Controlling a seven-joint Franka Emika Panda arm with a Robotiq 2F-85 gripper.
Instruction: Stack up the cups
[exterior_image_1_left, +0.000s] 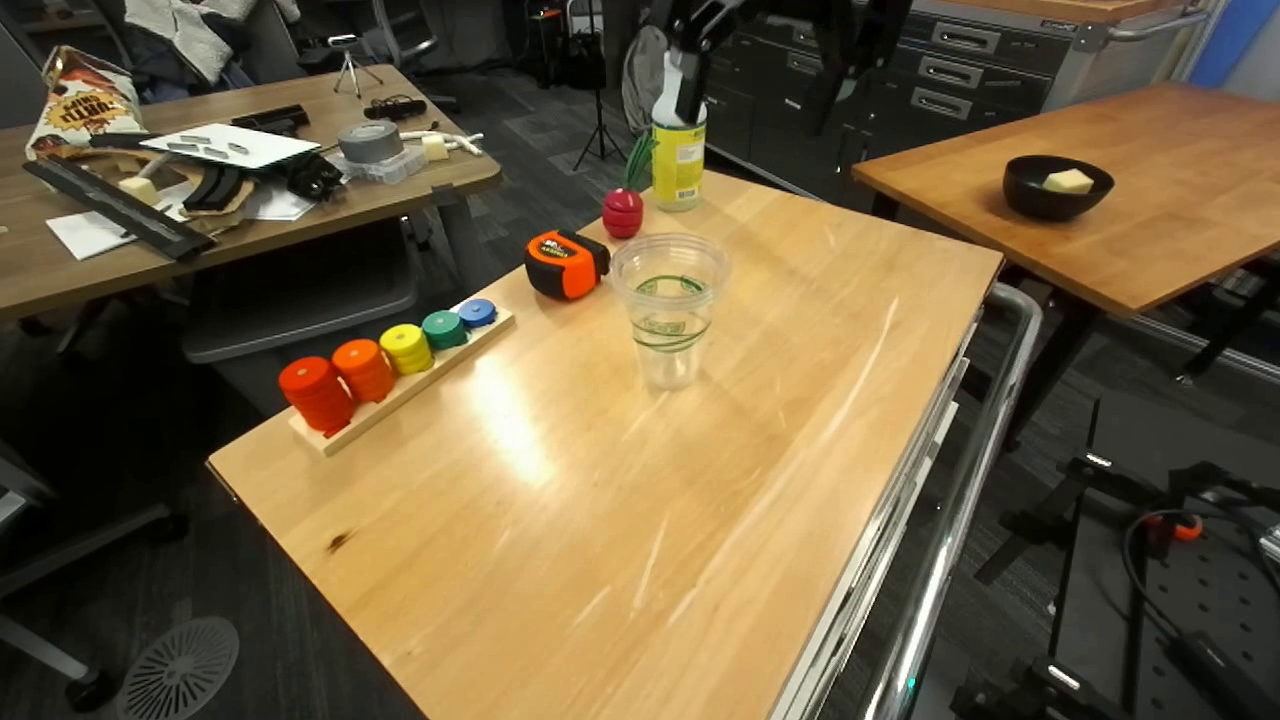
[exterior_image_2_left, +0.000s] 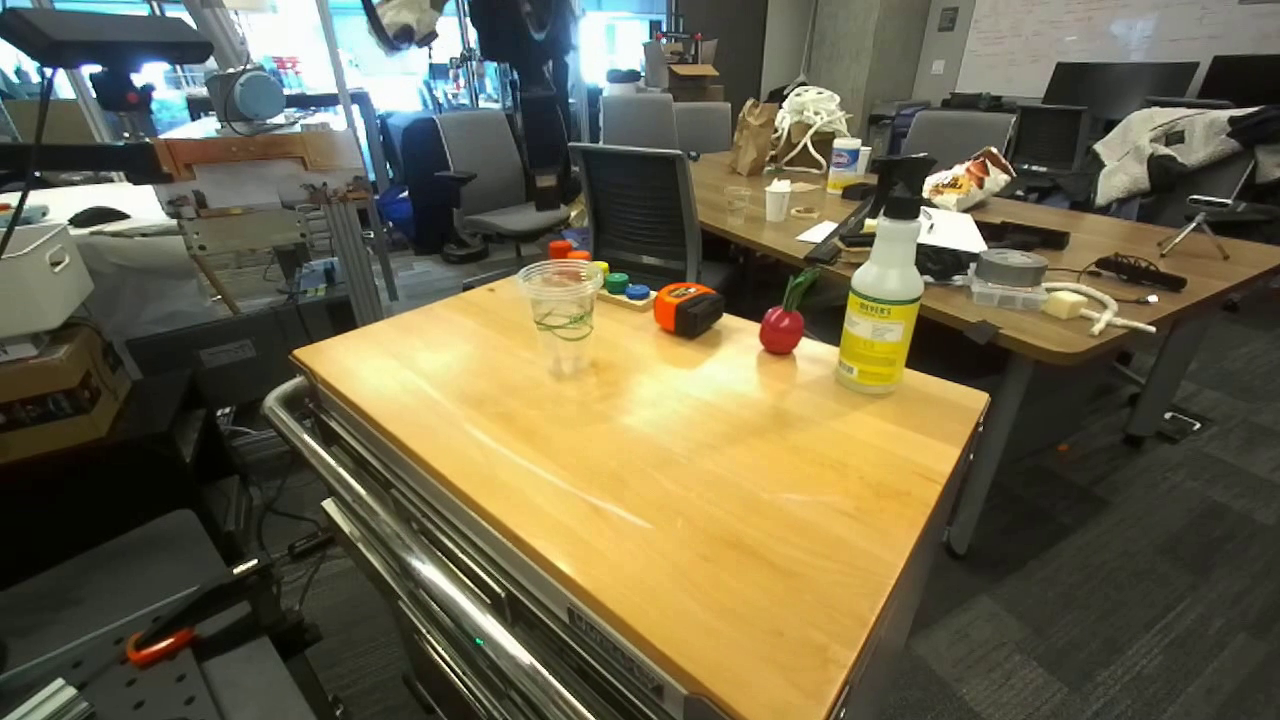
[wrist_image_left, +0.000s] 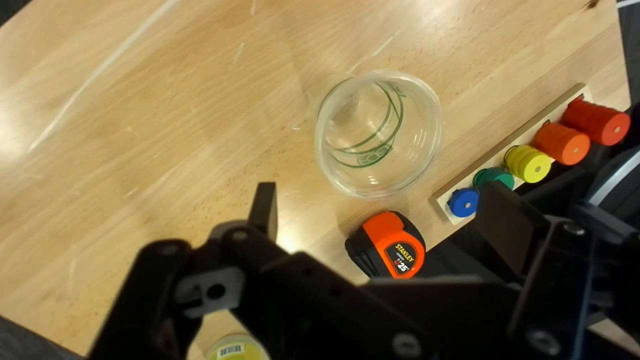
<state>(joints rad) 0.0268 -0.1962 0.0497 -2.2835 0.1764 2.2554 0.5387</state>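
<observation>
Jaws wide apart — clear cups (wrist_image_left: 378, 134) nested upright — spray bottle (exterior_image_2_left: 880, 310) whole only in an exterior view.

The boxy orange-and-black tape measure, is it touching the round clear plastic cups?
Apart. In an exterior view, wooden tabletop shows between the orange-and-black tape measure and the clear plastic cups; the wrist view shows a gap too.
</observation>
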